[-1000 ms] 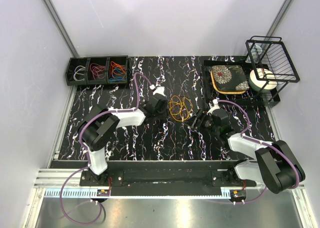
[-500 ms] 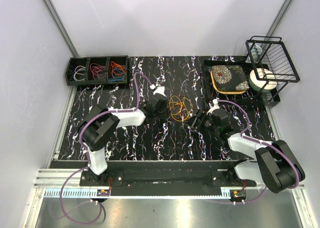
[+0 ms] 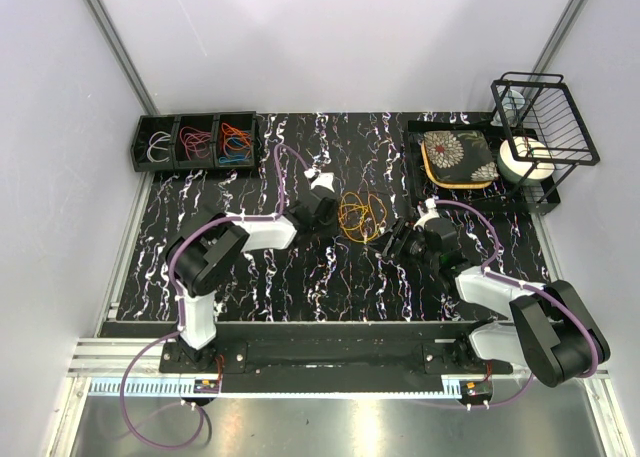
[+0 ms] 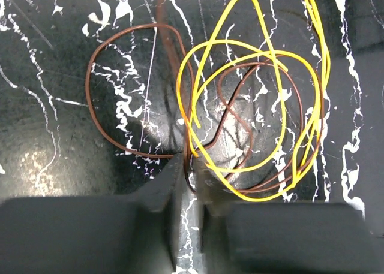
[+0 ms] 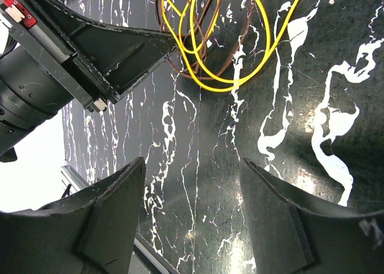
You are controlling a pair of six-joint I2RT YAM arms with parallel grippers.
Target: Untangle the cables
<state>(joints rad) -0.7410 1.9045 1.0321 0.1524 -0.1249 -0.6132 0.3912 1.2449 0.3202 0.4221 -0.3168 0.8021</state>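
**Left gripper pinches the tangle; right gripper waits open**

The black, white-veined table [image 3: 300, 277] fills the middle of the overhead view. Both arms reach in from the bottom edge and meet near the centre.

In the upper right stands a black wire rack [image 3: 545, 117] with a white roll [image 3: 524, 160] under it. Just left of the rack, a black tray [image 3: 414, 172] carries a floral plate [image 3: 458, 157]. In the upper left sits a three-part bin [image 3: 140, 149]. It holds whitish loops in its left cell, red loops in the middle and orange and blue loops on the right. All of these are well apart from the arms.

The cables [image 3: 358, 217] lie at the centre as one small knot of yellow and brown strands, between the two grippers.

The left gripper [image 3: 331, 216] touches the knot's left edge. In its wrist view the fingers [image 4: 270, 238] are drawn together to a thin slit at the bottom centre. Brown and yellow strands of the cables [image 4: 252, 124] run into that slit, so the left gripper [image 4: 192, 173] grips them. One brown loop [image 4: 120, 94] spreads to the upper left, free of the yellow coils.

The right gripper [image 3: 388, 245] sits just lower right of the knot. Its jaws are spread wide with only bare table between them [image 5: 192, 166]. In its wrist view the left gripper [image 5: 171, 43] reaches in from the upper left to the left side of the cables [image 5: 222, 46].
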